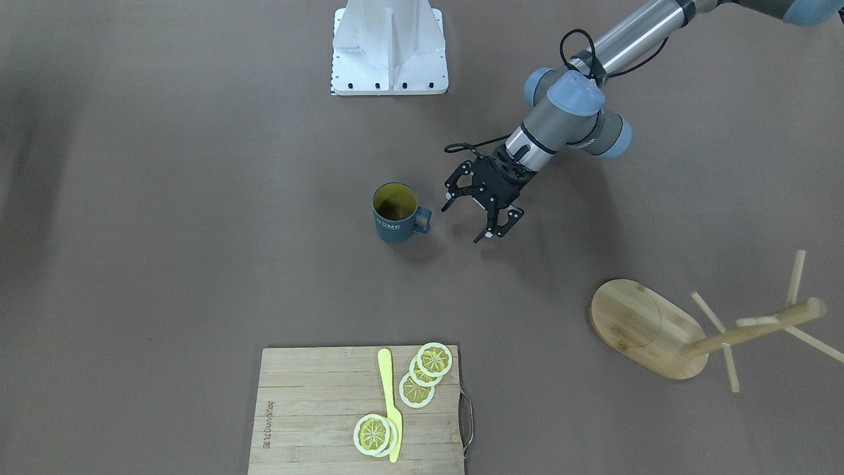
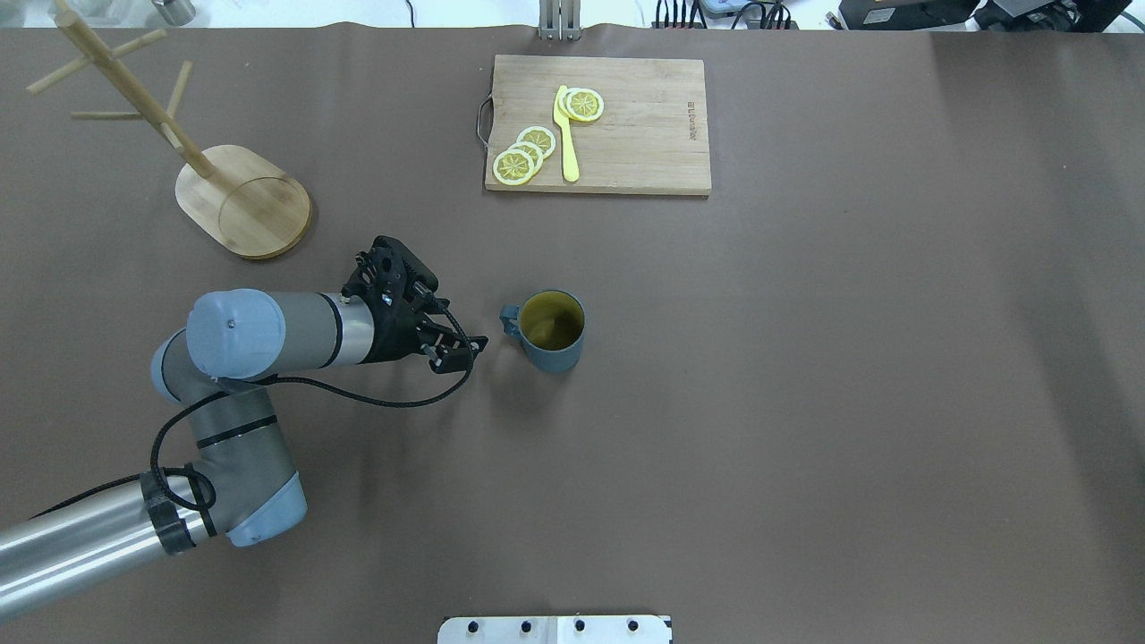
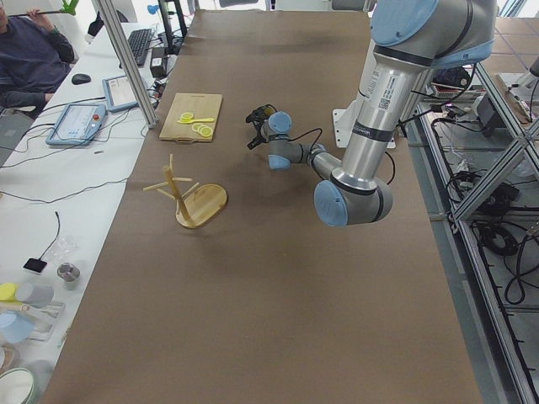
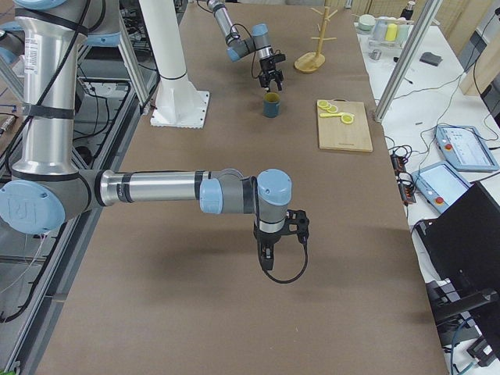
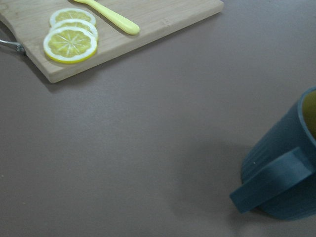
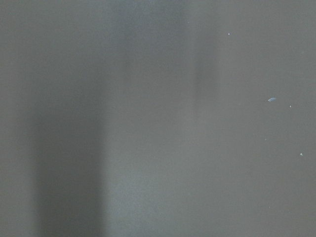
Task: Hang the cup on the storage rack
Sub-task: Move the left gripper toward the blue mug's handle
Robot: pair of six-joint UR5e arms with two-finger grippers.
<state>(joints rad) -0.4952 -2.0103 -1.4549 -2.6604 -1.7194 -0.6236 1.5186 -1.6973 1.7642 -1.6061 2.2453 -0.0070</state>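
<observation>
The blue-grey cup (image 1: 395, 214) stands upright mid-table, yellow inside, its handle turned toward my left gripper; it also shows in the overhead view (image 2: 553, 329) and the left wrist view (image 5: 286, 182). My left gripper (image 1: 463, 223) is open and empty, low over the table, a short gap from the handle. The wooden storage rack (image 1: 643, 326) stands upright with bare pegs, off to my left and farther out (image 2: 241, 201). My right gripper (image 4: 266, 254) shows only in the exterior right view, hanging over bare table far from the cup; I cannot tell if it is open.
A wooden cutting board (image 2: 626, 134) with lemon slices and a yellow knife lies at the far edge, beyond the cup. The white robot base (image 1: 389, 46) is on the near side. An operator (image 3: 25, 50) sits beside the table's far corner.
</observation>
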